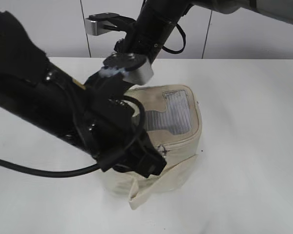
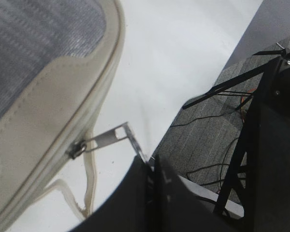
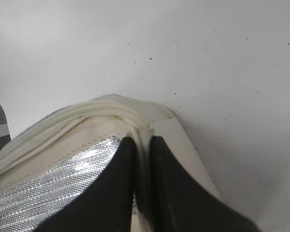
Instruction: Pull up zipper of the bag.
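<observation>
Left gripper (image 2: 146, 162) is pinched narrow on the zipper (image 2: 106, 137) pull tab. Right gripper (image 3: 141, 159) clamps the bag (image 1: 183, 146) rim — bracing. Mid-pull, I'd say; next, letting go of the pull tab.

a white table (image 1: 254, 146) stands before pale wall panels (image 1: 49, 29); grey carpet (image 2: 203, 140) with black cables lies beyond it.

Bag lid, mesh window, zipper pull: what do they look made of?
Bag: looks like cream faux leather or coated fabric, soft matte sheen, stitched seams along the lid edge.
Mesh window: fine woven mesh, grey and slightly shiny; probably synthetic.
Zipper pull: flat silvery metal tab with a slot, bright and hard-edged, pinched in the left pincer.
</observation>
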Controlling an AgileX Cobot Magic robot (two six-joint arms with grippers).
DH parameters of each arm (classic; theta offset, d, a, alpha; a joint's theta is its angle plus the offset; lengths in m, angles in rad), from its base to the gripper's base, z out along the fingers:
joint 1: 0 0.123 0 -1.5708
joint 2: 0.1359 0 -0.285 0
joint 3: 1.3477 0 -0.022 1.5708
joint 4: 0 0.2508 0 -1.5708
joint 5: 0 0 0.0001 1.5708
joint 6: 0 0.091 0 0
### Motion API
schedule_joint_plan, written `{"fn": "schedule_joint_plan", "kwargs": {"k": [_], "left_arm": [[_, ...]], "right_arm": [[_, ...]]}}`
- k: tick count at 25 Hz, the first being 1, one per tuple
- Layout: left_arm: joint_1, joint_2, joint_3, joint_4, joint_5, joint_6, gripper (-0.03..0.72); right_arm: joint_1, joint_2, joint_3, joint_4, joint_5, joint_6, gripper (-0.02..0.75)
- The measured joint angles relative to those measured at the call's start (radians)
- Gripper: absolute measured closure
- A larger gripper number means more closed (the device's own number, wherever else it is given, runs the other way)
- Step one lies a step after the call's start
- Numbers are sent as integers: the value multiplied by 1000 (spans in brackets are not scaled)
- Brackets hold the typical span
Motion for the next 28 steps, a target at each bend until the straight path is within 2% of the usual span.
{"fn": "schedule_joint_plan", "kwargs": {"k": [4, 12, 15, 18, 21, 26, 28], "left_arm": [[-9, 54, -50, 17, 33, -3, 691], [-13, 32, -64, 186, 105, -154, 678], [-14, -8, -65, 226, 122, -191, 586], [-14, -55, -65, 267, 121, -221, 431], [-14, -97, -65, 313, 116, -238, 318], [-14, -129, -65, 433, 90, -326, 282], [-14, -135, -65, 471, 83, -351, 279]], "right_arm": [[0, 0, 0, 0, 0, 0, 666], [0, 0, 0, 4, 0, 8, 666], [0, 0, 0, 4, 0, 19, 666], [0, 0, 0, 3, 0, 29, 656], [0, 0, 0, 3, -5, 47, 572], [0, -4, 0, -22, -12, 115, 325], [-1, -14, 0, -40, -12, 127, 280]]}}
